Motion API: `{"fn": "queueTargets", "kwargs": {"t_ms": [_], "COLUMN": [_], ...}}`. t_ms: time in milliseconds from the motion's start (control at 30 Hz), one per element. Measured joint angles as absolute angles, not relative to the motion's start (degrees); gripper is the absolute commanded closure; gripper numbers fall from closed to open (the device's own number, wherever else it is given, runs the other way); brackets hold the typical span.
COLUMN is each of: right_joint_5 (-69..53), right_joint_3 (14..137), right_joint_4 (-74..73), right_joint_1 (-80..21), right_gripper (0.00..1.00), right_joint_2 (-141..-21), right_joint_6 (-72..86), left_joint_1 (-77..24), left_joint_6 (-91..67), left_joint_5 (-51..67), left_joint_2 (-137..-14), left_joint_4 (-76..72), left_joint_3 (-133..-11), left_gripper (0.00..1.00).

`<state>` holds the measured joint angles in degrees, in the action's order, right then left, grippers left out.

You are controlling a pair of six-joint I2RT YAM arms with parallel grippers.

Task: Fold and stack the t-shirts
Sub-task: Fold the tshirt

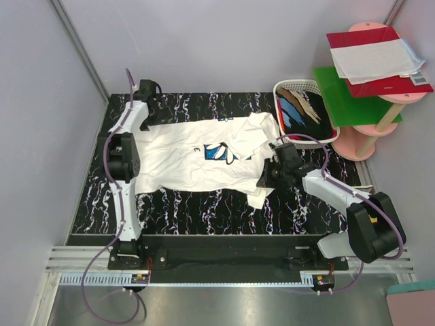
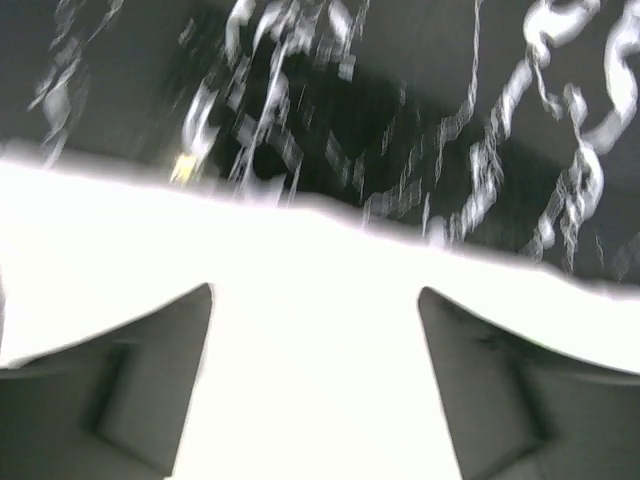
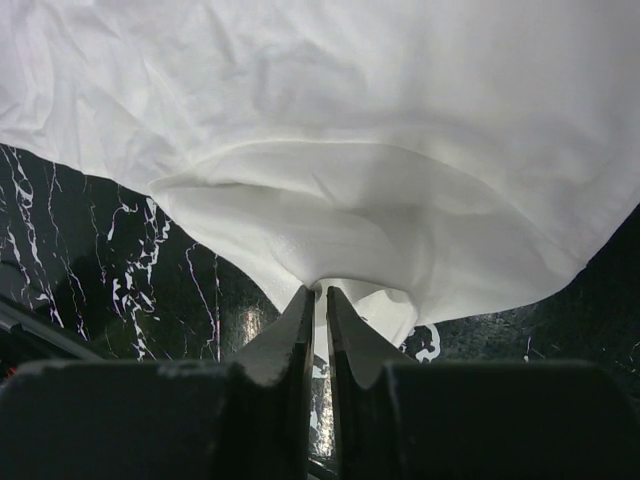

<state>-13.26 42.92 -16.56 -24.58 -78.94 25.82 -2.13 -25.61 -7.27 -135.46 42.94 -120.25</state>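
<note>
The white t-shirt lies spread on the black marbled table, partly folded, with a bit of its blue print showing. My left gripper is at the shirt's far-left corner. In the blurred left wrist view it stands open, its fingers wide apart over the white cloth with nothing between them. My right gripper is at the shirt's right side. In the right wrist view it is pinched on a fold of the white cloth lifted just off the table. Other t-shirts, dark, blue and tan, lie in the basket.
A white plastic basket stands at the back right of the table. Beside it are a green board on pink round stands and a red folder with white paper. Grey walls close in the left and back.
</note>
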Motion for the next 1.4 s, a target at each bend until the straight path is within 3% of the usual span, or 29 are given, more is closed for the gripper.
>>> {"fn": "queueTargets", "kwargs": {"t_ms": [133, 267, 533, 767, 867, 967, 1000, 1267, 1367, 1400], "right_joint_5": [-14.1, -14.7, -16.0, -18.0, -18.8, -19.2, -19.3, -20.1, -20.3, -20.5], "right_joint_3": [42.7, 42.7, 43.0, 44.6, 44.9, 44.9, 44.9, 44.9, 44.9, 44.9], "right_joint_4": [-15.7, -15.2, -15.2, -15.3, -15.3, -15.4, -15.4, -15.9, -15.9, -16.0], "right_joint_1": [-24.6, -24.6, -24.5, -23.4, -22.7, -22.2, -22.1, -21.3, -21.2, -21.2], "right_gripper": [0.84, 0.84, 0.84, 0.84, 0.83, 0.83, 0.83, 0.83, 0.73, 0.61], "right_joint_2": [-78.1, -77.8, -76.1, -76.1, -75.9, -75.9, -75.9, -75.9, -75.8, -75.7], "right_joint_6": [25.8, 25.5, 23.6, 22.5, 22.1, 21.8, 21.7, 21.4, 21.4, 21.4], "left_joint_1": [-1.8, -0.3, 6.3, 10.1, 11.3, 12.8, 13.1, 14.1, 14.4, 14.5], "left_joint_6": [-25.9, -26.2, -24.6, -23.2, -22.9, -22.7, -22.6, -22.2, -22.0, -22.0], "left_joint_5": [-7.8, -10.3, -14.3, -9.1, -7.9, -5.9, -5.2, -2.6, -1.9, -1.8], "left_joint_2": [-119.6, -109.3, -103.1, -97.3, -94.7, -93.1, -92.9, -94.7, -95.1, -95.1], "left_joint_4": [41.8, 45.0, 55.4, 58.1, 57.2, 54.3, 53.4, 48.9, 47.7, 47.5], "left_joint_3": [-105.8, -100.6, -81.1, -67.7, -64.8, -61.4, -60.2, -55.7, -55.7, -55.7], "left_gripper": [0.02, 0.02, 0.02, 0.03, 0.07, 0.35, 0.38, 0.37, 0.34, 0.33]}}
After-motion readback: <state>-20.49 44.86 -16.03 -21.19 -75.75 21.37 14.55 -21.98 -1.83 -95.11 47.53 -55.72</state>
